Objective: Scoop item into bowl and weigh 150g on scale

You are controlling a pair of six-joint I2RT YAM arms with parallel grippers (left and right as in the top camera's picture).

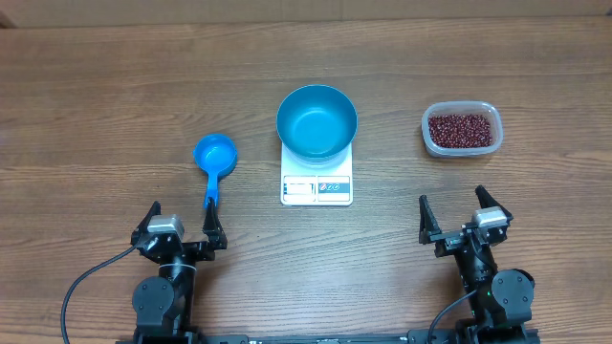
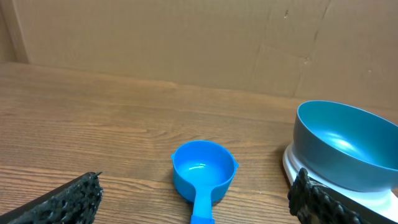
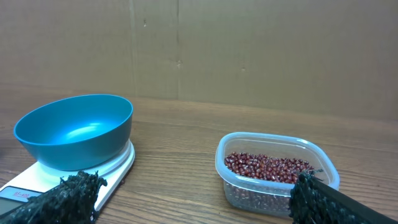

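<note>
Idle: left tool and right tool gape open, empty.
The bowl sits on the scale; beans in clear tub; scoop near left tool.

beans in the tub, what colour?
Dark red-brown beans in the clear tub; the right wrist view shows them best.
</note>
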